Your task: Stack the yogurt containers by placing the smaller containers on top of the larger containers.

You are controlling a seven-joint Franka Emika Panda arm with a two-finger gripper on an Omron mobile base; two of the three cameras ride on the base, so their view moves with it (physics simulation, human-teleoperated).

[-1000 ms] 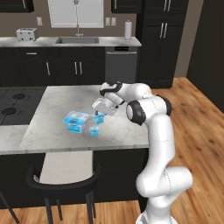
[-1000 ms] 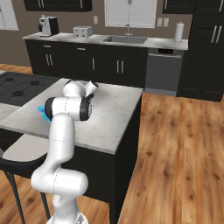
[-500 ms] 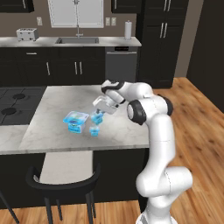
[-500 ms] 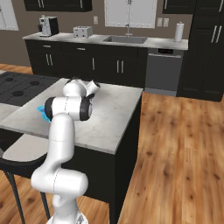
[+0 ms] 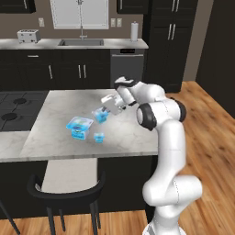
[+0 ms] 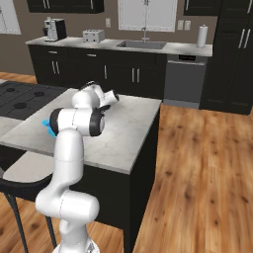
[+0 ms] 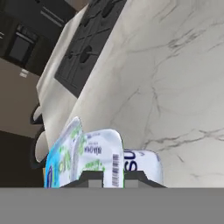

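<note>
While the hand (image 5: pixel 106 109) grips the medium cup (image 5: pixel 100 115) aloft, the large cup (image 5: pixel 79 126) and tiny cup (image 5: pixel 98 137) sit unstacked.

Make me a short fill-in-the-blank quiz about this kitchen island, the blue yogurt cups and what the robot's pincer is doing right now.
1. The pincer holds the ____-sized cup off the counter.
2. The tiny cup stands on the counter to the ____ of the widest cup in the left base view.
3. On the back counter, the toaster stands to the ____ of the sink in the left base view.

Missing words: medium; right; left
</note>
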